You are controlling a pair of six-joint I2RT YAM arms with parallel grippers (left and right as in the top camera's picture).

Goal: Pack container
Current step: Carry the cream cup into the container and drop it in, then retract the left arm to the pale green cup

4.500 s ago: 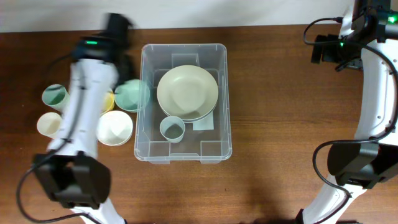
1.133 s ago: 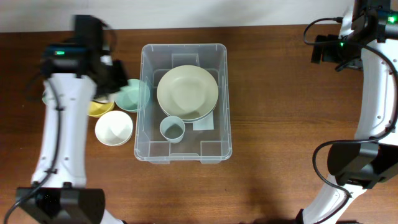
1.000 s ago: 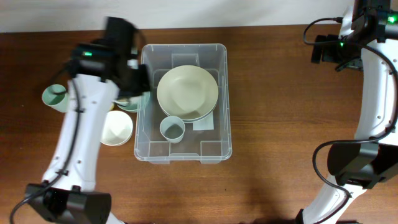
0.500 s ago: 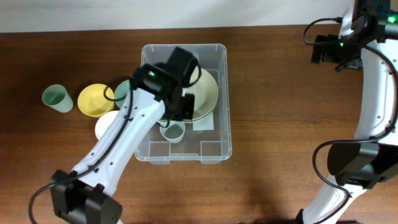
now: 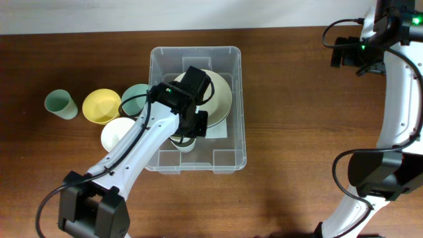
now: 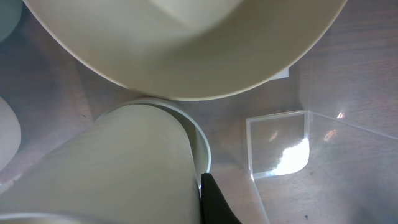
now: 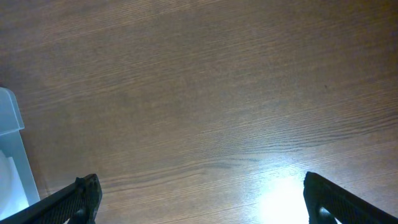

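The container (image 5: pixel 239 112) is a clear bin at the table's middle, holding a cream bowl (image 5: pixel 215 92) and a pale blue cup (image 5: pixel 180 142). My left gripper (image 5: pixel 190 127) is inside the bin, right over that cup. In the left wrist view one black finger (image 6: pixel 214 202) presses a cream cup (image 6: pixel 112 168), which hangs over the pale cup's rim (image 6: pixel 200 142), just below the cream bowl (image 6: pixel 186 50). My right gripper (image 7: pixel 211 199) is open and empty over bare wood, far right of the bin; it shows in the overhead view (image 5: pixel 345 54) too.
Left of the bin stand a green cup (image 5: pixel 57 104), a yellow bowl (image 5: pixel 99 106), a green bowl (image 5: pixel 135 98) and a white bowl (image 5: pixel 117 134). The bin's corner (image 7: pixel 9 143) shows at the left edge of the right wrist view.
My left arm swung from the cups on the left into the bin with the cream cup and came down over the pale blue cup. The right arm has not moved.
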